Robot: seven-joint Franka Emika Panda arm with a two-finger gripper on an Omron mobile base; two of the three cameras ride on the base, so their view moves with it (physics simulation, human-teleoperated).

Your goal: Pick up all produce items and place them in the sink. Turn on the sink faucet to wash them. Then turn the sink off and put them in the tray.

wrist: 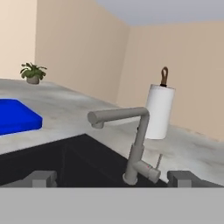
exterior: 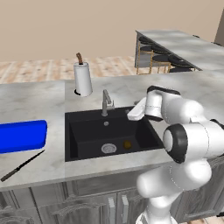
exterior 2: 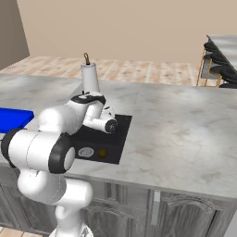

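Observation:
The produce item point(exterior: 127, 144), small, round and brownish-yellow, lies on the floor of the black sink point(exterior: 87, 131) just right of the silver drain point(exterior: 108, 148). It also shows in the right base view as the produce item point(exterior 2: 102, 152). The grey sink faucet point(exterior: 105, 103) stands at the sink's back rim, its spout over the basin. My gripper point(exterior: 132, 114) hovers over the sink's back right corner, pointing at the faucet point(wrist: 138, 144). In the hand view the gripper point(wrist: 113, 179) is open, fingertips wide apart with nothing between them. The blue tray point(exterior: 22, 135) lies on the counter left of the sink.
A white paper-towel roll point(exterior: 82, 78) stands behind the faucet. A knife point(exterior: 22, 166) lies near the counter's front edge below the tray. Bar stools point(exterior: 162, 57) line a far counter at the back right. A potted plant point(wrist: 33, 72) sits far off.

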